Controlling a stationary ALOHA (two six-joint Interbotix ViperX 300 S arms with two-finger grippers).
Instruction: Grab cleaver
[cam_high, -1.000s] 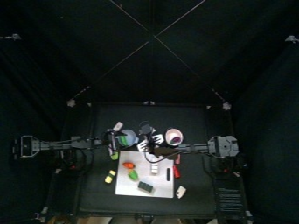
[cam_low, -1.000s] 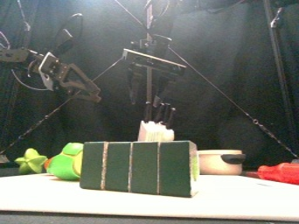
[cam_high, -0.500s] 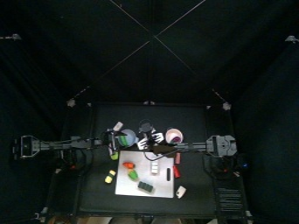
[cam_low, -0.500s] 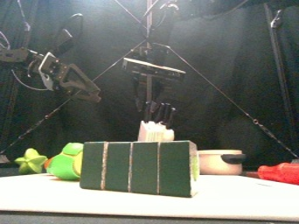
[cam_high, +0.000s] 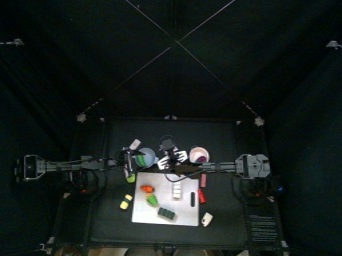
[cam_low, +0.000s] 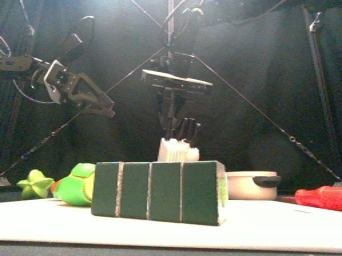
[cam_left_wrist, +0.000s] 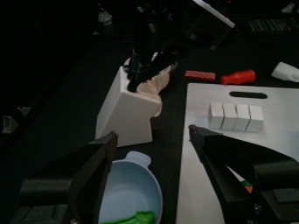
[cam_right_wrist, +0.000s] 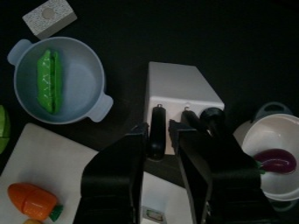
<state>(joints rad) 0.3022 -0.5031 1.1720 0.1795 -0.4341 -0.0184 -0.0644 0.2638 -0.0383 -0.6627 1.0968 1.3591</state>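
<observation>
White angular knife block (cam_right_wrist: 181, 94) on black table (cam_high: 118, 135), holding black-handled cleaver (cam_right_wrist: 158, 129) among other dark handles. Right claw (cam_right_wrist: 163, 144) poised over block, jaws apart, straddling cleaver handle, not yet clamped. Step: grasp approach; next, closing and lifting straight out.

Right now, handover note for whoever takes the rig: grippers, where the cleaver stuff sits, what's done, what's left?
Right gripper: over the white knife block, jaws partly open astride one black handle, not yet clamped. Can't confirm that this handle is the cleaver's.
Left gripper: open, idle, raised at the table's left side above the blue bowl.
Things: the block stands at the back of the table, behind the white cutting board, with handles sticking up from it.
Done: right arm lined up on the block.
Left: shut on the handle, draw it out.
</observation>
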